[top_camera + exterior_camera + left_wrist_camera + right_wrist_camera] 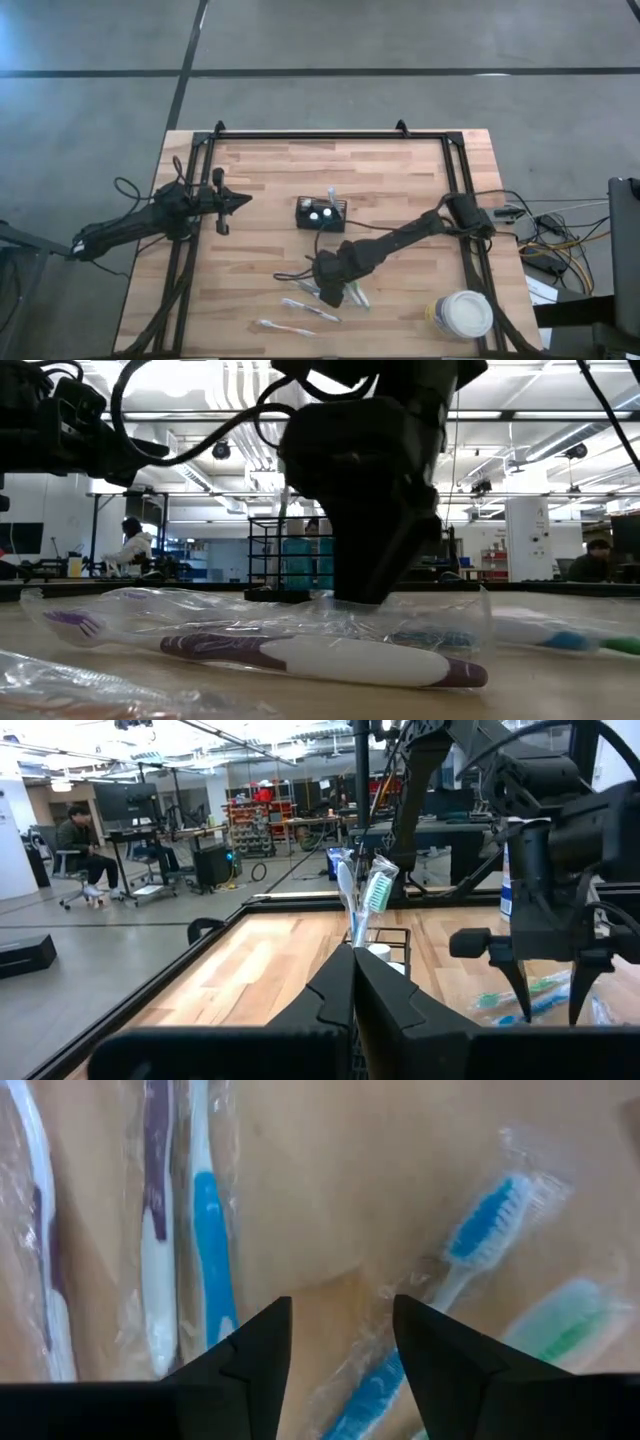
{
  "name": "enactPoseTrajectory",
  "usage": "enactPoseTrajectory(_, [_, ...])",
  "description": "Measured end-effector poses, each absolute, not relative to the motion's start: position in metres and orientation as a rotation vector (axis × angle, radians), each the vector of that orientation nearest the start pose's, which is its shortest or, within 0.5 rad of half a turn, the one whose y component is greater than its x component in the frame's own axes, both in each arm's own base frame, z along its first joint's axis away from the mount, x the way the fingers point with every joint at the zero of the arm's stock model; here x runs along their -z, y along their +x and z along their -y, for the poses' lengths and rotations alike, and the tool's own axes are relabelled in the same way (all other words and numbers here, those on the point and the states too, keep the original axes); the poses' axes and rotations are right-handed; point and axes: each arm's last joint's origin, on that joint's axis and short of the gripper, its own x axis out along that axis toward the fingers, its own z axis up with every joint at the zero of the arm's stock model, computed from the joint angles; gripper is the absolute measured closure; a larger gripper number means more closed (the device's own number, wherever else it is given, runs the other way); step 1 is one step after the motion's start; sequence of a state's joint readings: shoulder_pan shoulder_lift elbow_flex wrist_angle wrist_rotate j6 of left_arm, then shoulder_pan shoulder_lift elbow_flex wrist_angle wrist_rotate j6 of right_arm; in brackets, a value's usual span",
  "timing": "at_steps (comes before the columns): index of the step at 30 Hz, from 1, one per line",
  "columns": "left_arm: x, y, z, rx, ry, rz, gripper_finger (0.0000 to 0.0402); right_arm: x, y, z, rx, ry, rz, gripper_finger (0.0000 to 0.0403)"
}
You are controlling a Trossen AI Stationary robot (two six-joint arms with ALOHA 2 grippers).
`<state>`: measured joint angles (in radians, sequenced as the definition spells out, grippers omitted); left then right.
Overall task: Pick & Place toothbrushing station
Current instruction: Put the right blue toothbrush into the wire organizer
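Note:
The toothbrushing station (320, 213), a small black mesh caddy, stands mid-table with wrapped toothbrushes (365, 890) upright in it. Several wrapped toothbrushes lie toward the near edge: a purple-and-white one (320, 655), a blue one (205, 1230), and another blue one (470, 1250) beside a green one (560, 1330). My right gripper (340, 1330) is open and points steeply down just above them (330, 290). Its fingers stand on either side of the second blue toothbrush's handle (375, 1385). My left gripper (352, 970) is shut and level at the table's left (240, 200), aimed at the caddy. My right gripper is open low over the wrapped blue toothbrush; in the low view its fingers (365, 595) reach down to the clear wrapping (420, 615), but I cannot tell whether they touch it.
A round white tub (462, 313) stands at the near right corner. Two more wrapped toothbrushes (310, 310) (285, 327) lie near the front edge. A black frame rail (330, 135) runs along the far edge and down both sides.

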<state>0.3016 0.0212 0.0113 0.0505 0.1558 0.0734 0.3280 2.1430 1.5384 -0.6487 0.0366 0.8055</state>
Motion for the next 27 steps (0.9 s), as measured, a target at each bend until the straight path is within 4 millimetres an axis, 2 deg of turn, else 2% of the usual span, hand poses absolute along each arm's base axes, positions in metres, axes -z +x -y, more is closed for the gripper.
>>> enactPoseTrajectory(4, [-0.171,0.095,-0.025,-0.147,0.083,0.034,0.039,-0.153,0.405,-0.136,0.292,0.445,-1.205,0.023])
enactPoseTrajectory(10, [-0.171,0.095,-0.025,-0.144,0.084,0.034,0.0393,-0.182,0.4,-0.138,0.348,0.39,-1.149,0.0238])
enactPoseTrajectory(12, [-0.171,0.095,-0.025,-0.144,0.084,0.034,0.0393,-0.183,0.397,-0.139,0.365,0.372,-1.158,0.0242])
enactPoseTrajectory(27, [-0.171,0.095,-0.025,-0.139,0.084,0.034,0.0391,-0.147,0.395,-0.139,0.396,0.332,-1.256,0.0245])
